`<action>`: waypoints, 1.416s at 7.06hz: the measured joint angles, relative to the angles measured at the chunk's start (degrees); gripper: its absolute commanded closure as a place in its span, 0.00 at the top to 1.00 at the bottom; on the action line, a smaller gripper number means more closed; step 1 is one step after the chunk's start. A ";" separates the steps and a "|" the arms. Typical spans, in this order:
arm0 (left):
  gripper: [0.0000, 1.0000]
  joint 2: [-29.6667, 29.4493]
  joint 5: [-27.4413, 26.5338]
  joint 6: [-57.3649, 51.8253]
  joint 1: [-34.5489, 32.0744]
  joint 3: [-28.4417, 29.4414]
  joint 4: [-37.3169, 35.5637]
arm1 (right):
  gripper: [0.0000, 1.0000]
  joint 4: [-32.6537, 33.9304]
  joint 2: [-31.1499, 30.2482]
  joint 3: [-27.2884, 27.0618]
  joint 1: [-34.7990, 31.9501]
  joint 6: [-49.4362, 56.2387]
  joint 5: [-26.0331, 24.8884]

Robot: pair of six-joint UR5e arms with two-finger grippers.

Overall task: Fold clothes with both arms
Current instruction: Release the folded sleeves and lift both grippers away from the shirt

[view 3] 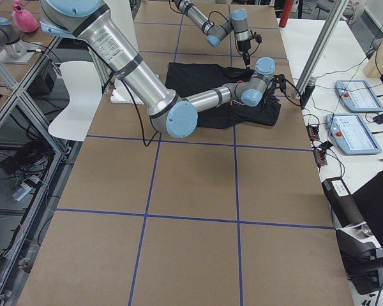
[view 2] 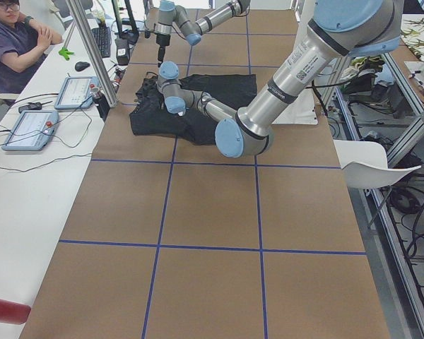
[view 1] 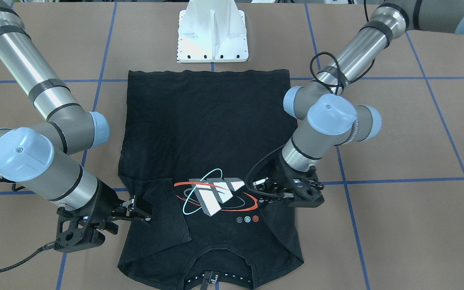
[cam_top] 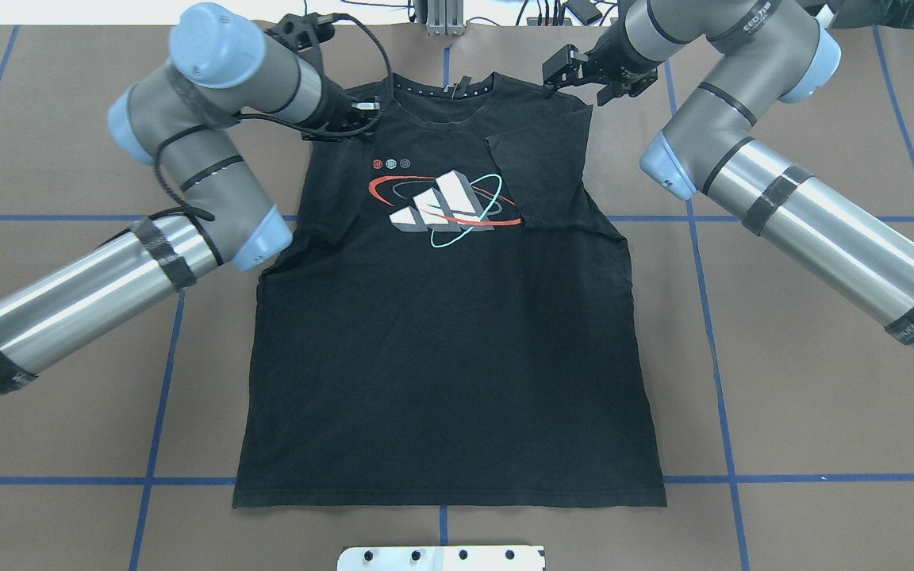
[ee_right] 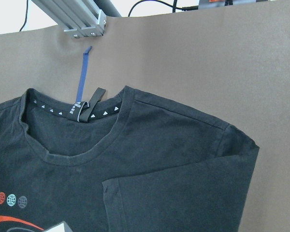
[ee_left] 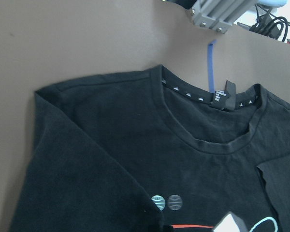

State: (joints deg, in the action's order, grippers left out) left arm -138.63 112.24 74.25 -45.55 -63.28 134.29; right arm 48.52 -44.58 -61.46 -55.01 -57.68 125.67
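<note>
The black T-shirt (cam_top: pixel 441 349) lies flat on the table, print (cam_top: pixel 445 206) up, collar away from the robot's base. One sleeve lies folded inward onto the chest; the other is still being folded over. In the front view the shirt (view 1: pixel 208 133) fills the middle. My left gripper (view 1: pixel 259 192) hovers low over this other sleeve beside the print, jaws shut on the cloth; it also shows overhead (cam_top: pixel 366 115). My right gripper (view 1: pixel 142 209) is at the folded sleeve (ee_right: pixel 183 198), jaws apart and empty; overhead it (cam_top: pixel 580 79) sits by the shoulder. The wrist views show the collar (ee_left: pixel 208 140) but no fingers.
The white pedestal base (view 1: pixel 214 36) stands just past the shirt's hem. Blue tape lines (cam_top: pixel 711 317) grid the brown table. An aluminium frame post (ee_right: pixel 72 17) stands beyond the collar. An operator (view 2: pixel 14 42) and tablets (view 2: pixel 28 131) are at a side desk.
</note>
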 measured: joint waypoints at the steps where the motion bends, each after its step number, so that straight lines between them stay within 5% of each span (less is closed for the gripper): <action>1: 0.00 -1.22 -1.90 1.18 0.79 2.07 1.58 | 1.00 0.00 -0.40 -0.42 -0.11 0.08 0.01; 10: 0.00 -5.23 -8.44 4.36 1.82 12.70 13.92 | 1.00 0.00 -1.38 -0.85 -0.06 0.23 -0.13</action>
State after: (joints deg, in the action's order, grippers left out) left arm -143.87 103.80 78.61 -43.73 -50.58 148.21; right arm 48.51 -45.95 -62.31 -55.07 -57.46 125.54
